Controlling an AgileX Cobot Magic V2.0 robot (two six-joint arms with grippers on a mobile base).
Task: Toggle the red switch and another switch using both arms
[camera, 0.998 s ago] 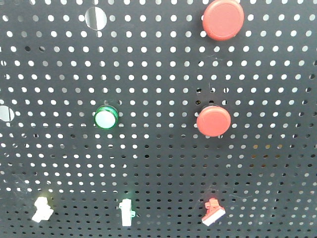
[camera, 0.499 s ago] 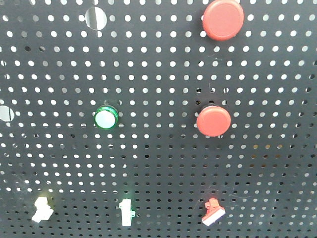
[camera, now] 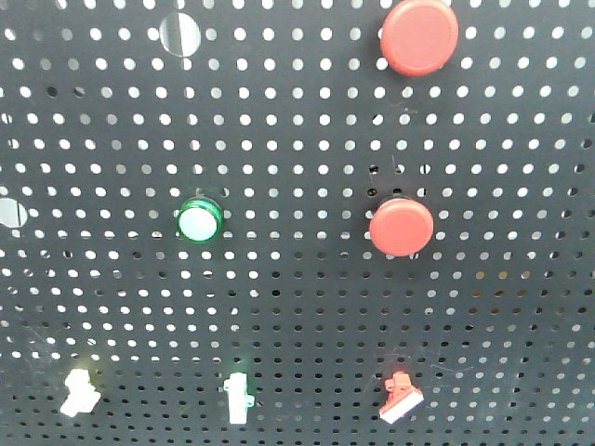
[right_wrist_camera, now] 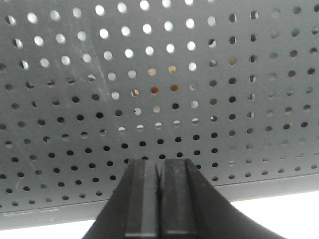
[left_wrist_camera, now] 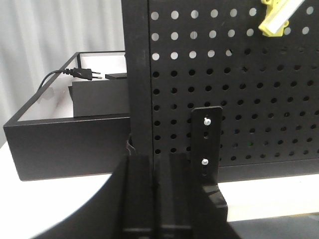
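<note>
On the black pegboard, the red switch point(camera: 400, 398) with its white lever sits at the lower right of the front view. Another switch point(camera: 79, 390), white with a faint yellow tint, is at the lower left. In the left wrist view it shows as a yellow base with a pale lever point(left_wrist_camera: 278, 17) at the top right. My left gripper point(left_wrist_camera: 155, 160) is shut with nothing held, low by the board's left post, well below that switch. My right gripper point(right_wrist_camera: 159, 162) is shut and empty, facing the bare lower board; the red switch is out of that view.
An upright white toggle with a green tint point(camera: 238, 398) stands between the two switches. Higher up are a green round button point(camera: 199, 221) and two large red push buttons point(camera: 401, 226) point(camera: 418, 35). A black open box point(left_wrist_camera: 65, 129) holding a plug stands left of the board, and a bracket point(left_wrist_camera: 207, 139) sits at the board's foot.
</note>
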